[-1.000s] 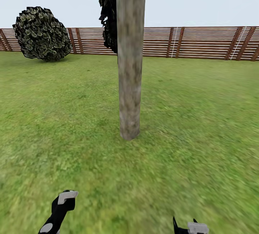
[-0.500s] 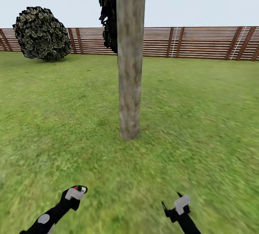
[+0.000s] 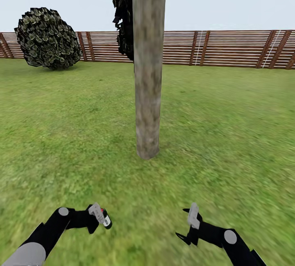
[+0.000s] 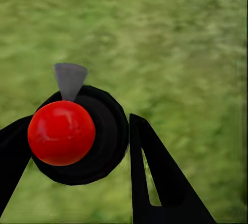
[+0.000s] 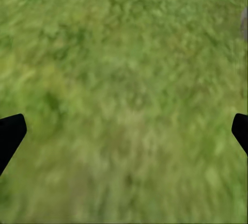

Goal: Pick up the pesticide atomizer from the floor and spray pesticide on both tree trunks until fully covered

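Behind the tree trunk (image 3: pixel 148 73), dark foliage (image 3: pixel 123 12) half hidden.

Mottled grey-brown trunk (image 3: pixel 147 73); green grass (image 3: pixel 229 135); atomizer (image 4: pixel 77 133) seemingly black, red-capped.

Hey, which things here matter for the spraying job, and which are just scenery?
For the job: pesticide atomizer in left gripper, tree trunk, grass floor.
Just scenery: round shrub, wooden fence, dark conifer.

head: forward-down, tree trunk (image 3: pixel 147 73) ahead | wrists: near, downward | shared: grass (image 3: pixel 229 135)
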You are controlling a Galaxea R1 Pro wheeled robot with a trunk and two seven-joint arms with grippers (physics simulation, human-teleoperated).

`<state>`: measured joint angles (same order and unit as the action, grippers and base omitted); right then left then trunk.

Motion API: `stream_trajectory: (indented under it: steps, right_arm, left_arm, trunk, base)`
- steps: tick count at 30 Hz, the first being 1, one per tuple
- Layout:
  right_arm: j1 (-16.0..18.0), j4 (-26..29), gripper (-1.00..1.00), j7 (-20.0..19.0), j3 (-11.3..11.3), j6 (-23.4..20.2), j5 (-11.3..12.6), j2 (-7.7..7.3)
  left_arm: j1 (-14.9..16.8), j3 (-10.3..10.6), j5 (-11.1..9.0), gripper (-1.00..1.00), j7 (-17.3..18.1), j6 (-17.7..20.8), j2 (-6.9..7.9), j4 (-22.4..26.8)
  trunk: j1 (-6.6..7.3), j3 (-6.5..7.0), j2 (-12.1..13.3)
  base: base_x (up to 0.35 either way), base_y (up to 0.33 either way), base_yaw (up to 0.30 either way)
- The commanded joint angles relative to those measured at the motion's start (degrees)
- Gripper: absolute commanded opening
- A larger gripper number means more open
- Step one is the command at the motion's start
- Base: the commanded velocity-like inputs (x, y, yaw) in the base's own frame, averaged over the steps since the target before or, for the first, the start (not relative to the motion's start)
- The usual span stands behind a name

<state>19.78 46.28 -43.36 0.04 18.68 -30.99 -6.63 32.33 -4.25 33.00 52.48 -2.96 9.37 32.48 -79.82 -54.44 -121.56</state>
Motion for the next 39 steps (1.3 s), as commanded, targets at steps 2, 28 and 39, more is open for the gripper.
stream_trajectory:
  steps: [2,28,39]
  right_arm:
    - [0.1,0.3,1.00,-1.2,0.1,0.3,-0.4,0.20]
    - [1.5,3.2,-1.00,-6.4,0.7,-4.1,-0.6,5.52]
    - [2.4,6.7,-1.00,-6.4,8.9,-7.6,-0.6,8.73]
  left_arm:
    - [0.1,-0.4,1.9,-1.00,2.8,0.6,-0.47,1.7]
    - [-0.2,7.6,4.0,-1.00,4.2,1.6,-2.94,2.3]
    - [0.1,14.6,4.2,-1.00,4.2,1.8,-5.57,2.6]
  trunk:
    - [0.01,-0.05,0.0]
    - [0.01,-0.05,0.0]
    - [0.01,-0.05,0.0]
  base:
    - [0.000,0.000,0.000]
    - [0.000,0.000,0.000]
    - [0.000,0.000,0.000]
